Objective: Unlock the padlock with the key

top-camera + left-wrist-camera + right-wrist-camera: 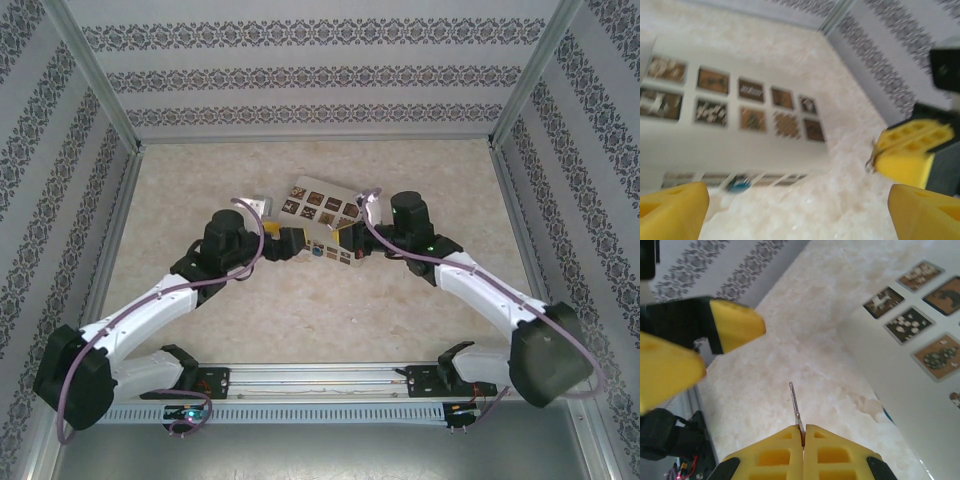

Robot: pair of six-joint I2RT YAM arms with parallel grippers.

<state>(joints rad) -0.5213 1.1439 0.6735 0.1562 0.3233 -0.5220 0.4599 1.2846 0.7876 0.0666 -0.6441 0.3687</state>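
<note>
A robot test cell, of the kind kept in a laboratory, was shown. A marble-patterned table (300, 330) was boxed in by aluminium posts (95, 80) and walls papered with bands of ornament (320, 75). A left arm (150, 310) and a right arm (480, 285) were bolted to a metal rail (320, 408) at the near edge, and purple cables (400, 253) were run along them.

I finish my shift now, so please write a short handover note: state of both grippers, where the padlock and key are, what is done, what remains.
Left gripper: open, empty, pointing toward the cream box.
Right gripper: shut on the key, whose thin end sticks out past the fingertips.
Padlock: down by the box's side, not held; too blurred to judge the shackle.
Done: key is gripped.
Left: grasp the padlock, insert the key, turn it, free the shackle.
</note>
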